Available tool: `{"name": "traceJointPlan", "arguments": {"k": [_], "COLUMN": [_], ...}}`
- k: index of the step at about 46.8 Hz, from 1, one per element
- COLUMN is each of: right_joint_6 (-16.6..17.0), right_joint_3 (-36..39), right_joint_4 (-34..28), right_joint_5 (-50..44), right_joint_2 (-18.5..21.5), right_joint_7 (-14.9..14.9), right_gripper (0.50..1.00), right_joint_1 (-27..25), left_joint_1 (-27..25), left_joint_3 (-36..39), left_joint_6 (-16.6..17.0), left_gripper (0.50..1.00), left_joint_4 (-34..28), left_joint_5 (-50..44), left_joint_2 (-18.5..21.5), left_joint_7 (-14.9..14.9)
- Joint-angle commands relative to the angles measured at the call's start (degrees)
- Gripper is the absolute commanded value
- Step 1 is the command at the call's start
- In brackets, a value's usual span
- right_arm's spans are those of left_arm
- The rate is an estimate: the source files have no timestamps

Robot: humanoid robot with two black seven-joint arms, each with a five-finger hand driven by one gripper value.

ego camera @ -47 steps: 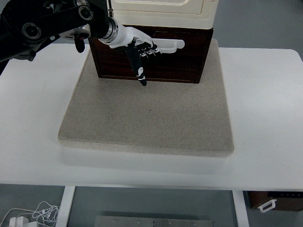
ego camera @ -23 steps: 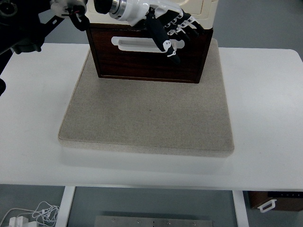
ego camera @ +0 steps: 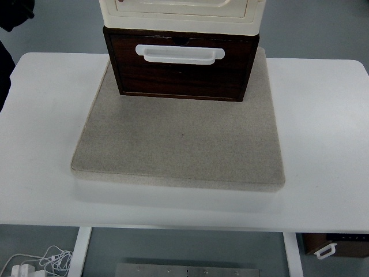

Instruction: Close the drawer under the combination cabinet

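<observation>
I see the white table (ego camera: pixel 323 144) filling most of my view, with a grey felt mat (ego camera: pixel 179 144) lying flat across its middle. On the mat's far part stands the cabinet (ego camera: pixel 181 11), cream on top, with the dark wooden drawer (ego camera: pixel 181 78) below it; its front is shut beneath the cream body. A white handle (ego camera: pixel 180 53) crosses the drawer front. I cannot tell any finger state: neither hand is visible
</observation>
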Motion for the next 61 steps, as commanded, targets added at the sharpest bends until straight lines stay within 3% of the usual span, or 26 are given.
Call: {"name": "traceJointPlan", "arguments": {"k": [1, 6, 12, 20, 42, 50, 61], "right_joint_6": [0.00, 0.00, 0.00, 0.00, 0.00, 0.00, 0.26], "right_joint_3": [0.01, 0.01, 0.01, 0.01, 0.01, 0.01, 0.01], "right_joint_4": [0.00, 0.00, 0.00, 0.00, 0.00, 0.00, 0.17], "right_joint_5": [-0.04, -0.04, 0.04, -0.04, 0.04, 0.04, -0.04], "right_joint_2": [0.00, 0.00, 0.00, 0.00, 0.00, 0.00, 0.00], "right_joint_7": [0.00, 0.00, 0.00, 0.00, 0.00, 0.00, 0.00], "right_gripper": [0.952, 0.952, 0.952, 0.952, 0.952, 0.952, 0.952], "right_joint_1": [-0.01, -0.01, -0.01, -0.01, -0.01, -0.01, -0.01], "left_joint_1": [-0.96, -2.81, -3.07, -3.16, -2.20, 2.10, 10.63], "left_joint_3": [-2.72, -2.98, -3.68, -4.13, -3.86, -3.25, -3.42], "left_joint_6": [6.11, 11.31, 14.12, 17.99, 18.34, 18.34, 17.64], "left_gripper": [0.996, 0.999, 0.999, 0.999, 0.996, 0.999, 0.999], "left_joint_4": [2.61, 7.09, 10.87, 15.09, 31.00, 35.04, 35.22], "left_joint_5": [0.00, -0.27, -4.13, -11.86, -21.53, -27.77, -32.95], "left_joint_2": [-0.03, -0.03, 0.68, 2.96, 7.01, 6.74, 5.69], "left_joint_7": [-1.37, -3.83, -7.17, -8.14, -8.93, -8.23, -8.40]}}
